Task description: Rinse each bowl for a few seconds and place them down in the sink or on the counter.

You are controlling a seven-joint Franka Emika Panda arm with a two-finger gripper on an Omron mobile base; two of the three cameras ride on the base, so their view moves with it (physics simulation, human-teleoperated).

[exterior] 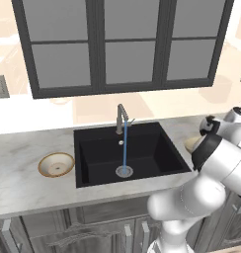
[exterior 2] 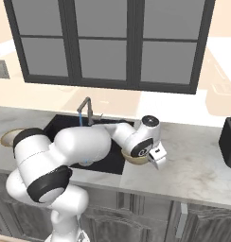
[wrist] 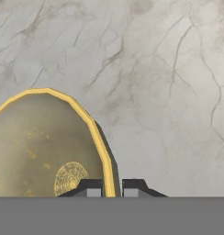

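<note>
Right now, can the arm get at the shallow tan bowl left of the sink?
Probably not yet: the end effector is shut on the yellow bowl's rim, right of the sink. The tan bowl sits unobstructed across the basin.

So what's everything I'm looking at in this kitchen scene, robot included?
olive bowl: one, olive-yellow, on the counter right of the sink, its rim between the gripper's fingers
tan bowl: one, tan-orange rim, cream inside, on the counter left of the sink
sink: one, matte black, set into the counter
faucet: one, grey metal, behind the sink, running
water: one blue stream falling to the drain
drain: one, silver, in the sink floor
counter: one, light marbled stone
cabinets: grey, under the counter
window: dark-framed, above the sink
black box: one, far right on the counter
arm: one, white
gripper: one, shut on the olive bowl's rim
</note>
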